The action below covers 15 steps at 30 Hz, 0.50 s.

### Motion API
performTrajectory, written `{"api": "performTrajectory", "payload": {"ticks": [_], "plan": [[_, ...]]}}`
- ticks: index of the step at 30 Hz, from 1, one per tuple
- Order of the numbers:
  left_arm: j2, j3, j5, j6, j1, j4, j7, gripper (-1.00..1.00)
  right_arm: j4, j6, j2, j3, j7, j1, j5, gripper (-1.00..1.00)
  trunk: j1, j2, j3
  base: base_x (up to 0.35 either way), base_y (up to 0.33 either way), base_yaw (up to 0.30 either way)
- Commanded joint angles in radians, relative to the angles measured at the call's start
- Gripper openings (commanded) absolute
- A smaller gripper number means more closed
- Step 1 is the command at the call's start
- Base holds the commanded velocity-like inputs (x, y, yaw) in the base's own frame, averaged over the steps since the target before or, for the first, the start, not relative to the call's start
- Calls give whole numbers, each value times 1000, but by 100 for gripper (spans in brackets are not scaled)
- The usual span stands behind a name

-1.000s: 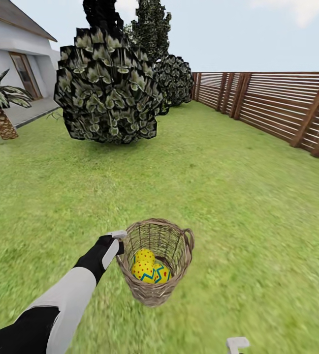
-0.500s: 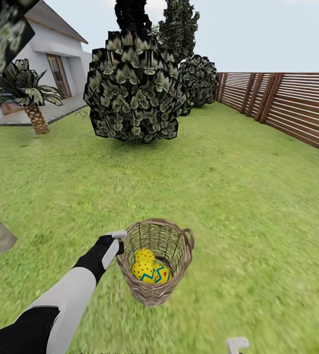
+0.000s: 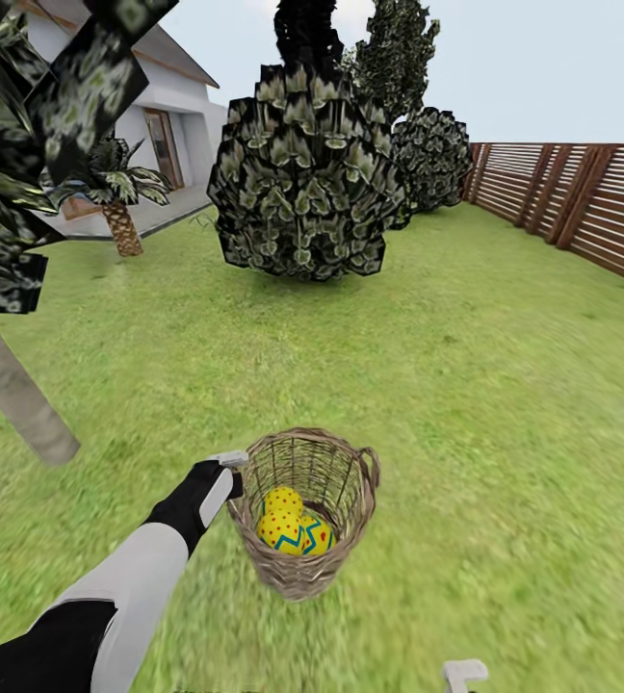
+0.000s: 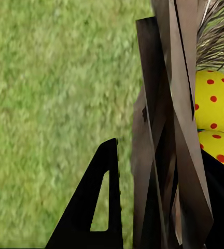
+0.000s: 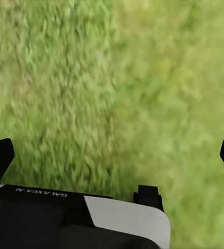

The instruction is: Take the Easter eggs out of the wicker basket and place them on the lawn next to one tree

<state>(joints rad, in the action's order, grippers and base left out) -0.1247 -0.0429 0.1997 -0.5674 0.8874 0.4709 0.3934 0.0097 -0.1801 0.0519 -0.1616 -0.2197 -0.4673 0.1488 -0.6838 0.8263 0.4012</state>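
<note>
Head view: the left gripper (image 3: 227, 472) sits just below the centre of the frame, clamped on the rim of the wicker basket (image 3: 304, 568), which hangs held up above the lawn (image 3: 505, 404). Inside the basket lie the Easter eggs (image 3: 291, 525), yellow with red dots and a blue zigzag; two are plain to see, a third is partly hidden behind them. At the left edge of the frame stands the tree (image 3: 18, 395), its pale trunk rising into dark foliage at the upper left. A large dark bush (image 3: 302, 173) fills the upper middle, with a wooden fence (image 3: 582, 197) at the upper right. In the right wrist view the right gripper (image 5: 114, 155) hangs spread wide and empty over grass. The step in hand looks like carrying the basket toward a tree. Next, the basket would need setting down near the trunk and the eggs lifting out one at a time.
</note>
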Motion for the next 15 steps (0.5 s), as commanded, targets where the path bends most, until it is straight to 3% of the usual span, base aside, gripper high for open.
{"api": "performTrajectory", "payload": {"ticks": [1,15], "plan": [[-1,-5,13,0,1,2,7,-100,1,-4,0,-9,-3,-1,8,100,4,-6,-2,0,0,218],[-1,-5,13,0,1,2,7,-100,0,-4,2,-10,-3,-1,6,100,57,-104,-51,0,0,277]]}}
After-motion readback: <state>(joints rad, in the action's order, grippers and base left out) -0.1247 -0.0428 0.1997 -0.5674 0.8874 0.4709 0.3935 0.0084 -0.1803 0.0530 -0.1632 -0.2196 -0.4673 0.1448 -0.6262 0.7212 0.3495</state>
